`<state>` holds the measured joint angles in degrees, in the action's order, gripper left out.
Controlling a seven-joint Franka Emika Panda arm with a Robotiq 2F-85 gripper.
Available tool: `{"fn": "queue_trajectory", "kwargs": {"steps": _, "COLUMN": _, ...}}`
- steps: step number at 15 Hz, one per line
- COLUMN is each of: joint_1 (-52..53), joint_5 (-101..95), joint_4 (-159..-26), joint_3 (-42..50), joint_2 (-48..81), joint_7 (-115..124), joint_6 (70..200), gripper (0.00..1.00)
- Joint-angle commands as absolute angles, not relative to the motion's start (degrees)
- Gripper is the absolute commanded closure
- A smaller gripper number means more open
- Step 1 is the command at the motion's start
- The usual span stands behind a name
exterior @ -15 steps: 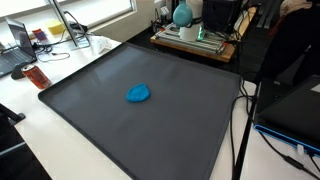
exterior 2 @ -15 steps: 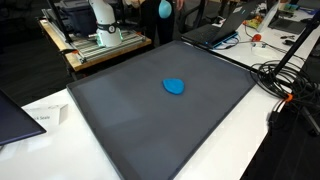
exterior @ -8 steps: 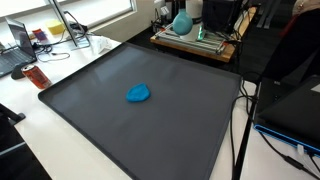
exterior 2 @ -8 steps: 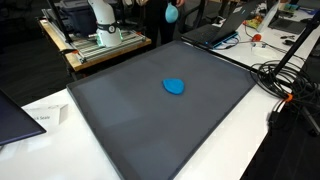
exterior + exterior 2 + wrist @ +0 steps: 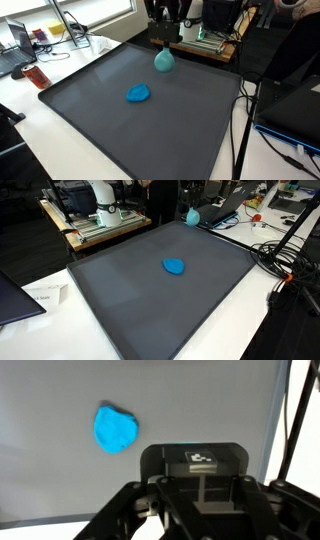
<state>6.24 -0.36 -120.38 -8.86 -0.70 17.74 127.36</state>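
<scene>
Two soft things: in an exterior view we see our black gripper [image 5: 163, 43] clamped on a pale teal rounded pouch [image 5: 163, 61], lifted above the dark grey mat's [image 5: 90, 110] far edge. In an exterior view, a bright blue crumpled lump [image 5: 174, 267] lies untouched mid-mat. The wrist view shows only that lump on the mat.

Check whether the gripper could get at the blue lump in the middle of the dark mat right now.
Probably reach it, yes: nothing stands between the gripper and the blue lump on the dark mat. But it is shut on a teal object hanging near the mat's far edge, so grasping looks blocked.
</scene>
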Motion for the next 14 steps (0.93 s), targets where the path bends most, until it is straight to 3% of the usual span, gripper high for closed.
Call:
{"fn": "queue_trajectory", "kwargs": {"steps": 1, "joint_1": 5.99, "joint_5": -6.66, "joint_4": -111.74, "joint_3": -7.01, "joint_2": 7.10, "joint_7": 23.33, "joint_6": 126.36, "gripper": 0.78}}
{"fn": "queue_trajectory", "kwargs": {"steps": 14, "joint_1": 8.21, "joint_5": -11.61, "joint_4": -101.76, "joint_3": 0.08, "joint_2": 20.68, "joint_7": 25.74, "joint_6": 127.77, "gripper": 0.78}}
